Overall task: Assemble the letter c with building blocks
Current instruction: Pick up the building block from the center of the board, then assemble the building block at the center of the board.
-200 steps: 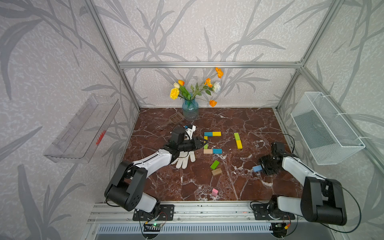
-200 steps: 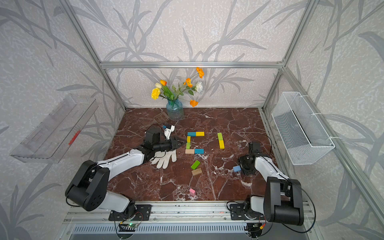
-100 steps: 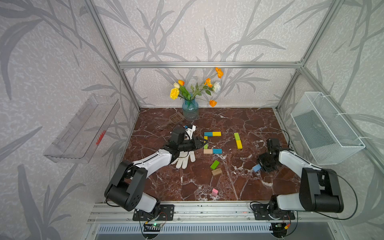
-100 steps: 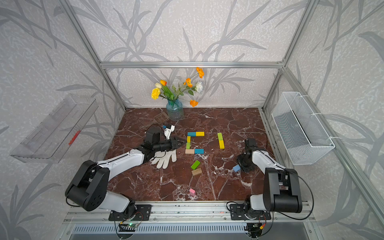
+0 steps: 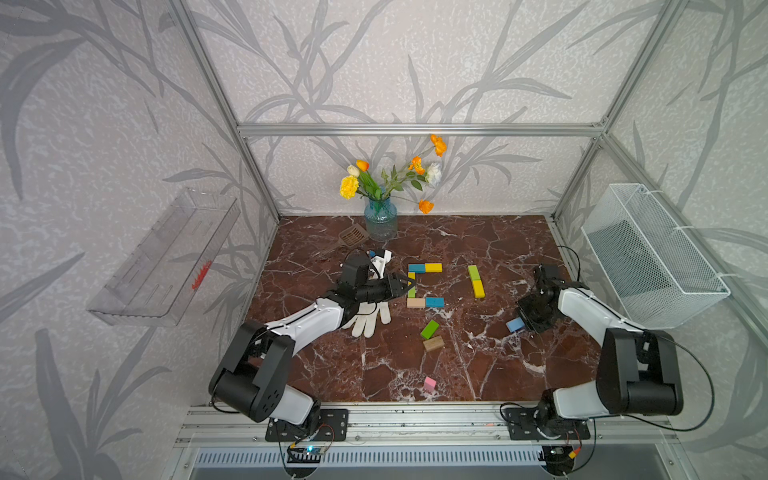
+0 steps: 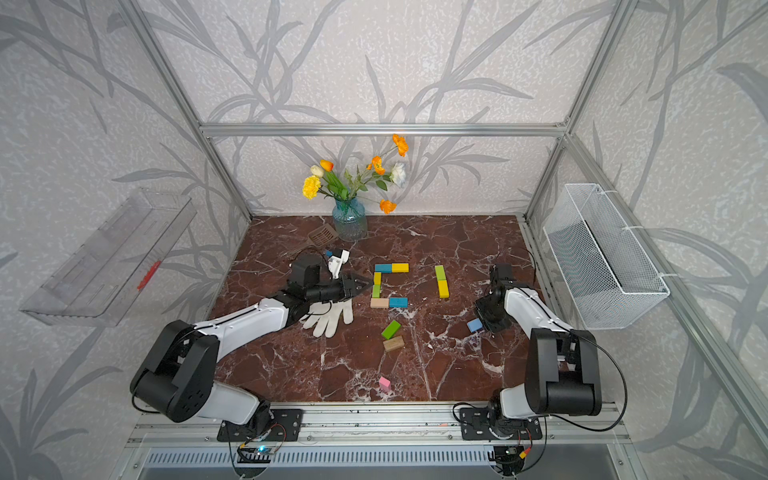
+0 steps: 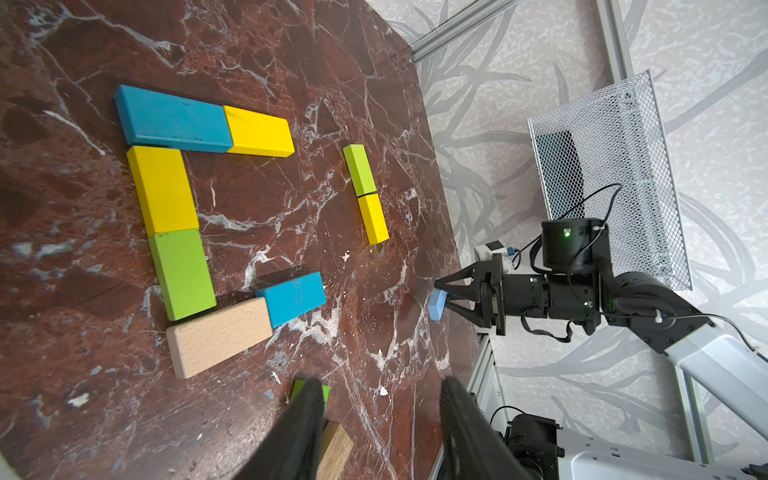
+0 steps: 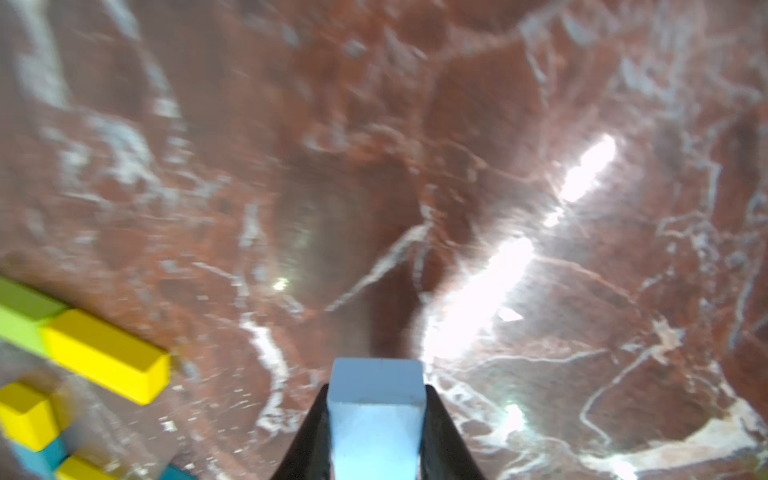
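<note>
Right tool: the right gripper (image 8: 376,392) is narrowed onto the light blue block (image 8: 376,419), with 1 finger pressed to each side and the block's end sticking out past the tips.
Held block, place: on the right part of the table (image 5: 478,365), well apart from the letter. I cannot tell whether it rests on the surface or is lifted.
Left tool: the left gripper (image 7: 380,382) stands part open with nothing between its jaws. Its wrist hangs over the white glove (image 5: 368,320) and its tips are just beside the letter's left side.
Letter: 6 blocks lie flat in a C that opens to the right.
Top row: top blue block (image 7: 172,120) touching top yellow block (image 7: 259,132).
Left column: side yellow block (image 7: 163,189) above side green block (image 7: 183,272).
Bottom row: plain wood block (image 7: 218,334) touching bottom blue block (image 7: 293,297).
Pair: paired green block (image 5: 473,272) and paired yellow block (image 5: 478,288) lie end to end, between the letter and the right gripper.
Loose: loose green block (image 5: 429,329) and loose wood block (image 5: 433,343) lie just beside each other in front of the letter. The pink block (image 5: 429,384) lies near the front edge.
Back: spatula (image 5: 353,237) beside the vase (image 5: 380,218).
</note>
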Controlling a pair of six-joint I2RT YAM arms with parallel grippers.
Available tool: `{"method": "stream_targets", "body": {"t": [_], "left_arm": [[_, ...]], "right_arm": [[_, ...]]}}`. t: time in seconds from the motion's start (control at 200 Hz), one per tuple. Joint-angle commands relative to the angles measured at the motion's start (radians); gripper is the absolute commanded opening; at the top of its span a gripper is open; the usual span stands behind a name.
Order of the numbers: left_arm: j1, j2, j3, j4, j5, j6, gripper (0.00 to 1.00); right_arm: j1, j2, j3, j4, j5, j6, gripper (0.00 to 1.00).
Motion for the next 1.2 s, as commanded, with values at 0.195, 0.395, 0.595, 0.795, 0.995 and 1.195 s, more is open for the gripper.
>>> {"method": "stream_targets", "body": {"t": [0.195, 0.395, 0.595, 0.795, 0.995, 1.195], "left_arm": [[0.011, -0.014, -0.015, 0.034, 0.024, 0.0, 0.47], [0.012, 0.0, -0.012, 0.046, 0.038, -0.009, 0.47], [0.013, 0.005, -0.011, 0.05, 0.041, -0.012, 0.47], [0.015, 0.015, -0.007, 0.058, 0.052, -0.018, 0.47], [0.017, 0.023, -0.009, 0.065, 0.057, -0.024, 0.47], [0.019, 0.031, -0.007, 0.072, 0.063, -0.029, 0.47]], "right_arm": [[0.009, 0.114, 0.165, -0.025, -0.019, 0.07, 0.22], [0.04, 0.226, 0.302, -0.021, -0.014, 0.124, 0.22], [0.078, 0.368, 0.435, -0.008, -0.01, 0.185, 0.22], [0.103, 0.486, 0.569, -0.014, 0.001, 0.23, 0.22], [0.113, 0.567, 0.666, -0.028, 0.006, 0.252, 0.22], [0.115, 0.621, 0.752, -0.05, 0.009, 0.261, 0.23]]}}
